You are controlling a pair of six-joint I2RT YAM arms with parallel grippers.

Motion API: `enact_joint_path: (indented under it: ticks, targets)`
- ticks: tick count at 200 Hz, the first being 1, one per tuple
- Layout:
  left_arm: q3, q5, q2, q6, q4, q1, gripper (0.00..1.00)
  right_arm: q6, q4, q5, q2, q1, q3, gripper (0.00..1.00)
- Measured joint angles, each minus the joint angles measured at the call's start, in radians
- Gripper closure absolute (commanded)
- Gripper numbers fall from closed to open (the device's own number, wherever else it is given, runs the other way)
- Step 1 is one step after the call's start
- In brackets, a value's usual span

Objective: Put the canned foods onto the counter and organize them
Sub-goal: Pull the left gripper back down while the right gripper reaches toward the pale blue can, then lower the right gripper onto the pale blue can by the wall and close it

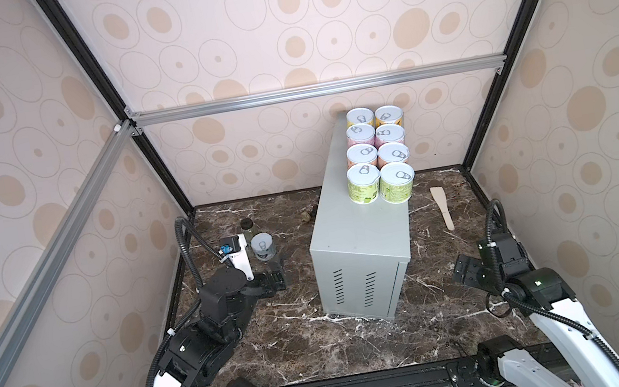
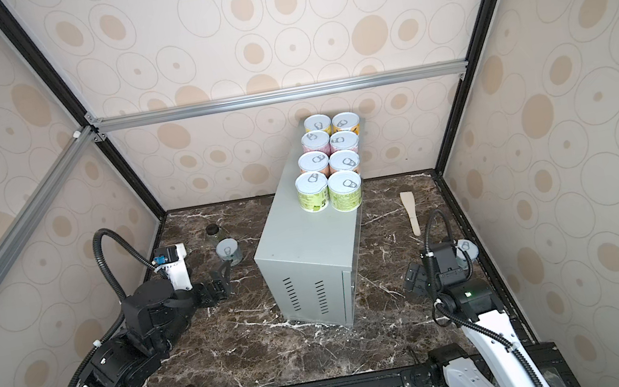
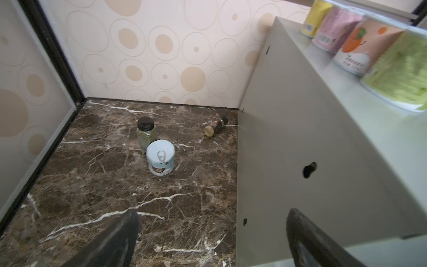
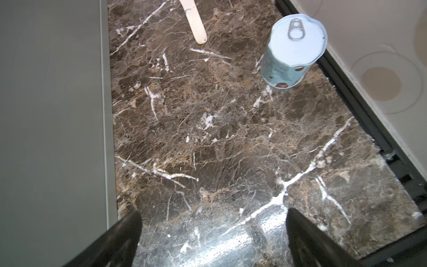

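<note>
Left pincer, right pincer both spread, empty. Eight round silver-lidded paper-label tins paired on light-grey metal box desk; left white-blue tin, right white-blue tin on dark brown marble surface.

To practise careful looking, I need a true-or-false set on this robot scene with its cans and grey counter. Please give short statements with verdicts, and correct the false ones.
1. Eight canned foods stand on the counter in two rows of four. True.
2. The left gripper holds a can. False: it is open and empty.
3. The black-lidded jar stands on the counter. False: it stands on the marble surface, right beside a white-blue can.
4. A wooden spatula lies on the marble surface. True.
</note>
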Motion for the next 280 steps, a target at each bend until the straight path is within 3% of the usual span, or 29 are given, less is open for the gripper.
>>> enact_joint_path:
  ticks: [41,112,180,219,280]
  targets:
    - [-0.079,0.02,0.008,-0.034,0.029,0.109,0.01,0.005,0.023,0.072,0.087,-0.025,0.006,0.01]
    - [-0.209,0.243,0.152,-0.042,0.164,0.299,0.01,0.004,0.127,0.08,0.266,-0.217,0.023,0.01]
    - [-0.274,0.364,0.163,-0.03,0.25,0.31,0.01,-0.005,0.221,0.074,0.456,-0.36,0.091,0.01]
    - [-0.286,0.373,0.155,-0.026,0.261,0.31,0.01,-0.02,0.286,0.036,0.595,-0.449,0.138,0.01]
    - [-0.29,0.383,0.154,-0.023,0.266,0.311,0.01,-0.025,0.375,-0.031,0.806,-0.505,0.218,0.01]
